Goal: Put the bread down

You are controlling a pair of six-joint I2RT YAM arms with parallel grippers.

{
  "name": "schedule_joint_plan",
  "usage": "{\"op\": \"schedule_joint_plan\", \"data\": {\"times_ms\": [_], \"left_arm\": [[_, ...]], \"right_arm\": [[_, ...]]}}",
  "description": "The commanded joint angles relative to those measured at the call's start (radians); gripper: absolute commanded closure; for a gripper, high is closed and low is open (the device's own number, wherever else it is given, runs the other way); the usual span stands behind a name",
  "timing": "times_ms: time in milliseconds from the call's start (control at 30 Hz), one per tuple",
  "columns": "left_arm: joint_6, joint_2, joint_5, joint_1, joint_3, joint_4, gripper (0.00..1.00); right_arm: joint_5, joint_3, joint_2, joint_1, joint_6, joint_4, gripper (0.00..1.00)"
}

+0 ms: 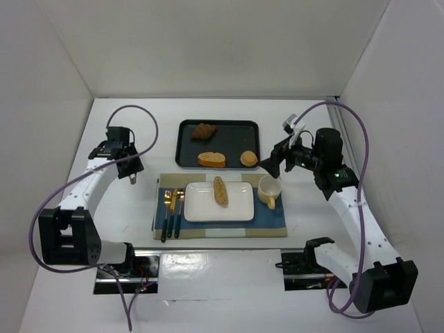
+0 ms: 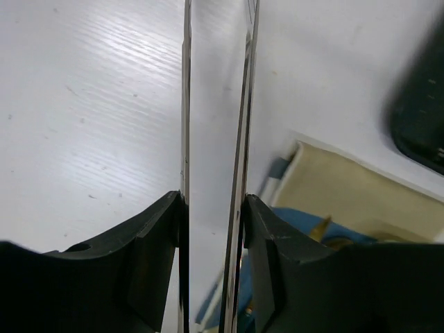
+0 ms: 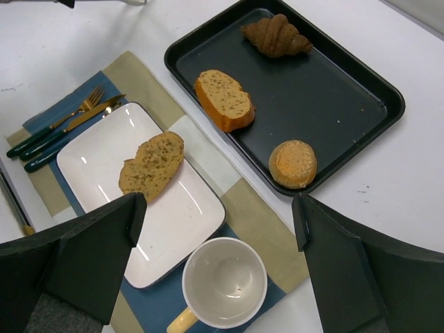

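The bread (image 1: 220, 190), a flat pale tan speckled slice, lies on the white plate (image 1: 236, 210). It also shows in the right wrist view (image 3: 152, 165), on the plate's (image 3: 104, 149) far part. My right gripper (image 1: 274, 163) is open and empty, hovering by the cup (image 1: 269, 189). In its own view the gripper (image 3: 218, 208) has its jaws wide apart above the cup (image 3: 225, 282). My left gripper (image 1: 132, 175) is left of the placemat. In its own view it (image 2: 214, 201) is shut on what looks like metal tongs (image 2: 243, 104), with nothing between the blades.
A black tray (image 1: 236, 128) behind the placemat (image 1: 270, 222) holds a dark croissant (image 1: 204, 130), an orange loaf piece (image 1: 211, 159) and a round bun (image 1: 249, 159). Cutlery (image 1: 171, 207) lies left of the plate. White walls enclose the table.
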Motion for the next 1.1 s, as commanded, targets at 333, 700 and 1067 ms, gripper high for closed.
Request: {"op": "schedule_joint_plan", "data": {"times_ms": [333,700,1067], "left_arm": [[0.132,0.277,0.025,0.124,0.051,-0.001,0.35],[0.15,0.337,0.07,0.157,0.051,-0.011,0.13],[0.098,0.07,-0.002,0.1,0.031,-0.029,0.0]], "right_arm": [[-0.019,0.044,-0.012,0.005,-0.017,-0.009,0.0],[-0.019,0.044,-0.012,0.005,-0.017,-0.009,0.0],[0.011,0.044,-0.003,0.005,-0.019,-0.001,0.0]]}}
